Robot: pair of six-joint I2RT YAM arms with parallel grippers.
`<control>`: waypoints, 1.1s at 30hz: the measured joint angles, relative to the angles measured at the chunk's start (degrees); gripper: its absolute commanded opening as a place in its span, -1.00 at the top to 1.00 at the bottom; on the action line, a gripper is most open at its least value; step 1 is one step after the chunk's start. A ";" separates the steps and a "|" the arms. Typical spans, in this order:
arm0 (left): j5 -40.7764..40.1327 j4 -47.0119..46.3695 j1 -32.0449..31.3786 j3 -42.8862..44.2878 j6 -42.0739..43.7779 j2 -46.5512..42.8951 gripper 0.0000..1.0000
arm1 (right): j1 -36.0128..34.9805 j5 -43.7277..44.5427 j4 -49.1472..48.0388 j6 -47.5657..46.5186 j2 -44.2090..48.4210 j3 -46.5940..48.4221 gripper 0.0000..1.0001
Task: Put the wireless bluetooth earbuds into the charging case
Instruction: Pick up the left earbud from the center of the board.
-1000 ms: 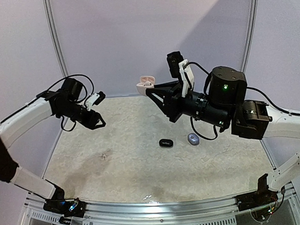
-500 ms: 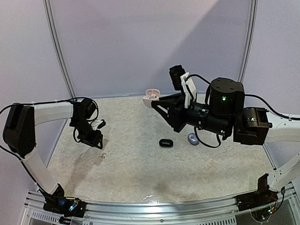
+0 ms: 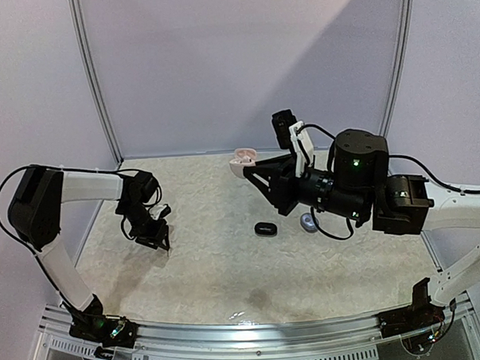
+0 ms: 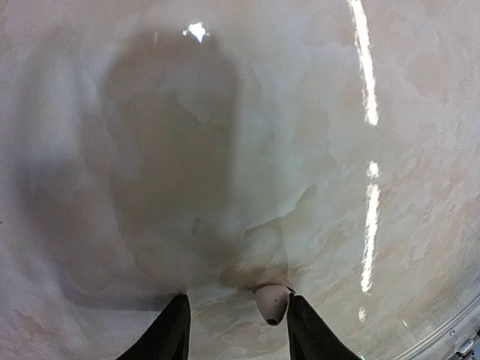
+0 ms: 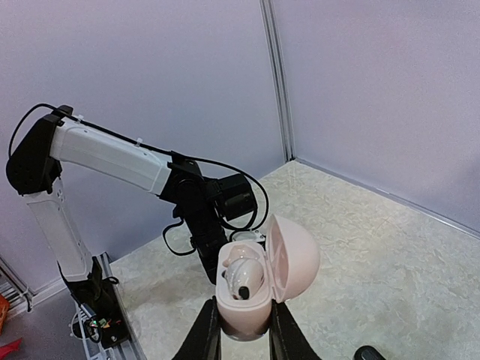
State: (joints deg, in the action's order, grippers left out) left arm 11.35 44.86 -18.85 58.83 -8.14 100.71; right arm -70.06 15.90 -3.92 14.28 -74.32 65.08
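We see the left gripper (image 3: 158, 241) down on the left side of the table (image 3: 229, 284). An earbud (image 4: 271, 302) lies between its fingers (image 4: 304, 334), next to one. The right gripper (image 5: 242, 309) holds the case (image 5: 289, 259) up over the back, with a second earbud (image 5: 241, 277) in it. A small thing (image 3: 264, 227) and its neighbour (image 3: 309, 222) lie side by side under the right arm (image 3: 432, 203).

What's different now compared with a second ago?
The left hand swung down to the table and now straddles a white earbud, not gripping it. The right hand, clamped on the open case, sank slightly. The black item and grey item did not move.
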 measured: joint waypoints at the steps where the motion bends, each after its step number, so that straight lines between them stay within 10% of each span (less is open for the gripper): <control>1: 0.00 -0.33 0.00 0.00 -0.20 0.26 0.13 | 0.00 0.00 0.00 0.07 0.00 -0.07 1.00; 33: 0.96 -4.98 -1.84 -3.13 -2.40 -1.36 0.80 | 0.00 -0.02 -0.44 0.46 0.02 -1.95 1.00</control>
State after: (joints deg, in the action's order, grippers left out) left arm 12.32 39.88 -20.69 55.70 -10.55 99.35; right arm -70.06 15.88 -4.36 14.74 -74.30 63.13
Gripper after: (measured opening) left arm 0.153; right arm 0.201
